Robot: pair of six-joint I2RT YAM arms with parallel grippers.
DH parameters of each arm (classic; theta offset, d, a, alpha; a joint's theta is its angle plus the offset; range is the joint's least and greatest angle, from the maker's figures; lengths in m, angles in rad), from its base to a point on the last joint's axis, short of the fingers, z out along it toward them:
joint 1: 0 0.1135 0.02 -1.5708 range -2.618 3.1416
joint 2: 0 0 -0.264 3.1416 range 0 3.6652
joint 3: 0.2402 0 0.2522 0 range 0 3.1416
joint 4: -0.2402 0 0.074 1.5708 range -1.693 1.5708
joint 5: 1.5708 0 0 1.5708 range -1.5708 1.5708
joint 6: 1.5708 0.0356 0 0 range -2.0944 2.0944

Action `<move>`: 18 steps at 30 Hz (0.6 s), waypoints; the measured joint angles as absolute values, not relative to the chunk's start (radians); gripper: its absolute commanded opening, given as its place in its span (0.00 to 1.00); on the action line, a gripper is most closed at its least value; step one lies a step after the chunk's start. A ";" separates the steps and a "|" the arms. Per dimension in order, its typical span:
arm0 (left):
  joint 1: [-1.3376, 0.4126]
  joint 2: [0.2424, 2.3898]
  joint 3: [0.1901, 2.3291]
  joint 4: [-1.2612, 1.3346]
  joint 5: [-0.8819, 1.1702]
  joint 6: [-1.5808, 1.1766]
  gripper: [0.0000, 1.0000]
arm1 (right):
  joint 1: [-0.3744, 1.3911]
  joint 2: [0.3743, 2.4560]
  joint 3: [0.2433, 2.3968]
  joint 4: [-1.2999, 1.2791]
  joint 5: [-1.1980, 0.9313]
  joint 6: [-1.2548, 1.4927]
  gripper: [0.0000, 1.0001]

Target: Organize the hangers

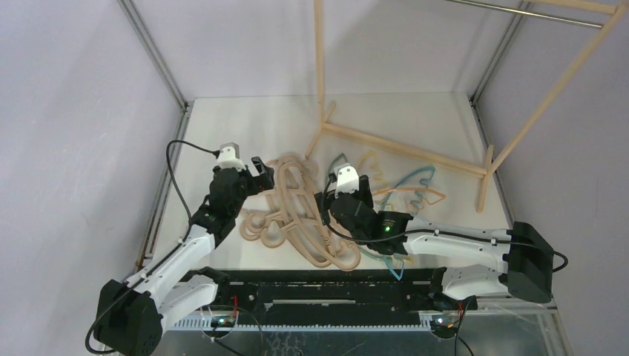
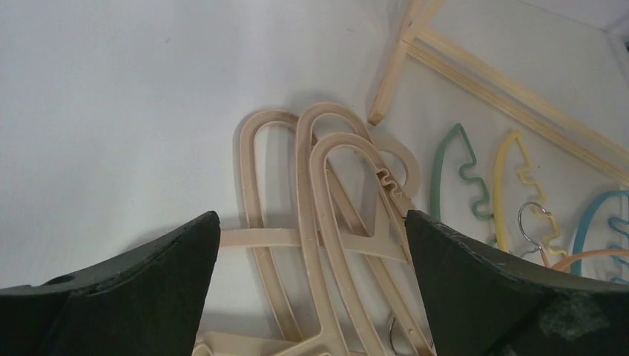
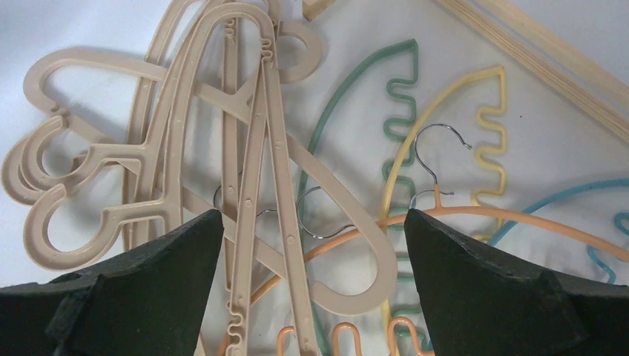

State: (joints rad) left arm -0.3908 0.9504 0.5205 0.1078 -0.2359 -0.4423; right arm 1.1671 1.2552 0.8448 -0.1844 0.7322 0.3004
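Now both claws are spread wide and hold nothing. The left claw (image 1: 259,174) hangs above the worktop (image 1: 237,122), over the side of the beige hangers (image 1: 297,215) that lies farther from the rack frame (image 1: 404,148). In its wrist view the dark fingers (image 2: 148,282) stand well apart, with the looped ends of the beige ones between them.

The beige hangers lie flat in a tangled, overlapping heap just in front of the rack frame's near foot. The thin wavy ones lie spread on the worktop beside that heap, along the near side of the frame's base bar: the green hanger (image 2: 445,163), the yellow hanger (image 2: 512,167), the blue hanger (image 3: 552,199) and the orange hanger (image 3: 519,219). The orange one reaches in among the beige ones.

The right claw (image 1: 326,200) hangs over the spot where the two groups meet.
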 measured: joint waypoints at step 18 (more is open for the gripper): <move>-0.391 0.954 0.521 0.091 -0.252 -0.426 1.00 | 1.201 1.306 0.845 -0.172 0.714 0.272 0.95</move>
